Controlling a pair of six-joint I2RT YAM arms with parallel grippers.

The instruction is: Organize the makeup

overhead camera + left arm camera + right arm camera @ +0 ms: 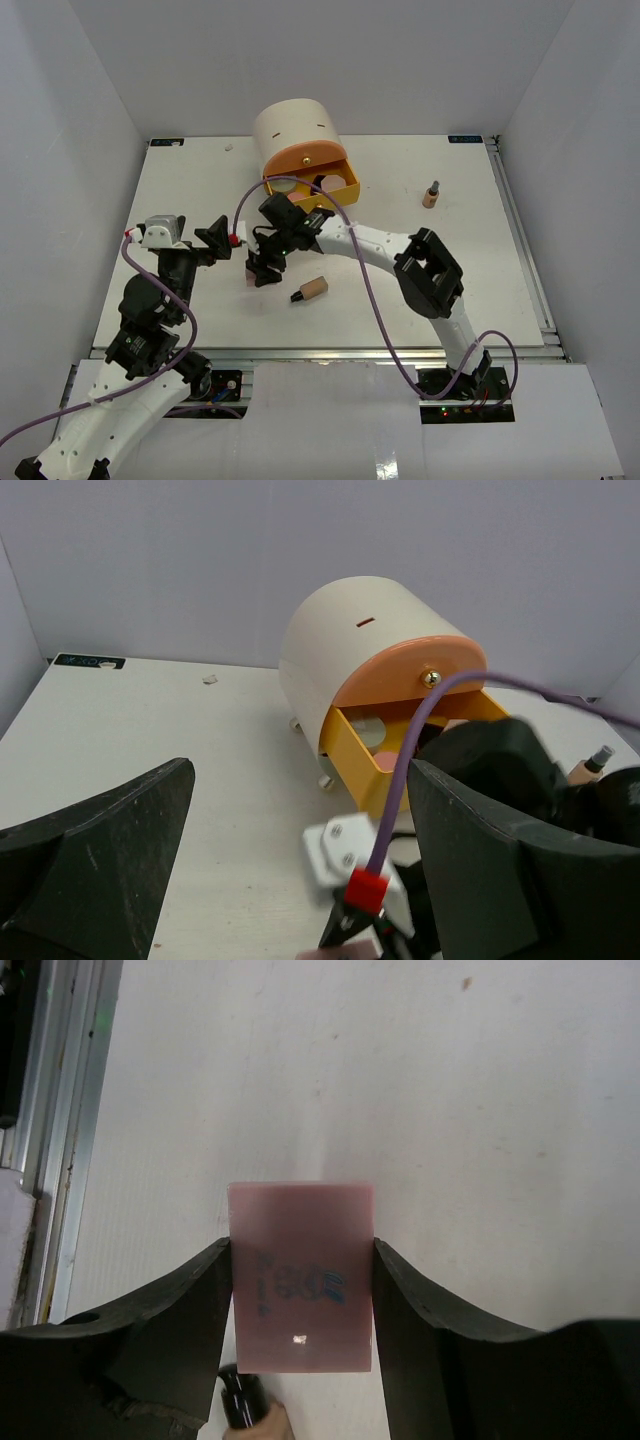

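Observation:
A pink rectangular compact (300,1280) is held above the white table, and my right gripper (300,1260) is shut on its two long sides. From above, that gripper (262,265) is left of centre, over the compact (247,277). A tan black-capped bottle (311,290) lies on its side just right of it; its cap (240,1410) shows beneath the compact. Another tan bottle (431,194) stands upright at the right. My left gripper (215,240) hovers open and holds nothing, just left of the right gripper; its fingers (100,860) are wide apart.
The cream cylinder organizer (295,130) stands at the back centre with its yellow drawer (345,190) pulled open; round items lie inside. A purple cable (420,740) crosses the left wrist view. An aluminium rail (50,1110) runs along the table's near edge.

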